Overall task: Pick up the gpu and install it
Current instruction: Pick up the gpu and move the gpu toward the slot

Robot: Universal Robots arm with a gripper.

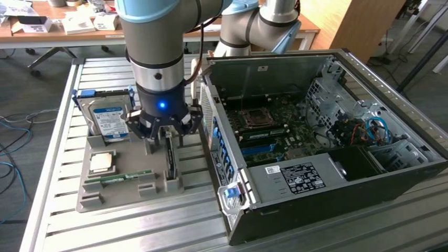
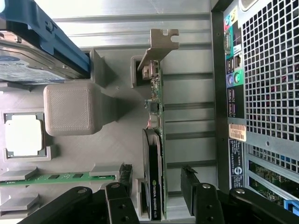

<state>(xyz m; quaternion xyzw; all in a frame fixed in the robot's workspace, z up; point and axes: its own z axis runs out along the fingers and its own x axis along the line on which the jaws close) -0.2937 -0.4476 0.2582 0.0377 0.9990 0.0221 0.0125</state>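
Note:
The gpu point(image 1: 170, 157) stands on its edge in a slot of the grey holder tray point(image 1: 119, 186), beside the open computer case point(image 1: 315, 147). In the wrist view the gpu point(image 2: 153, 154) shows its green board, black cooler and silver end bracket. My gripper point(image 1: 167, 140) hangs right over the card, open. The two black fingers point(image 2: 125, 176) straddle the cooler end of the card, with a gap on each side. My gripper point(image 2: 156, 182) holds nothing.
The tray point(image 2: 117, 140) also carries a hard drive point(image 1: 108, 118) in a blue frame, a processor chip point(image 1: 103, 161) and a thin memory stick point(image 1: 119, 177). The case's motherboard point(image 1: 273, 131) lies exposed. The case's rear panel point(image 2: 261, 93) stands close beside the gpu.

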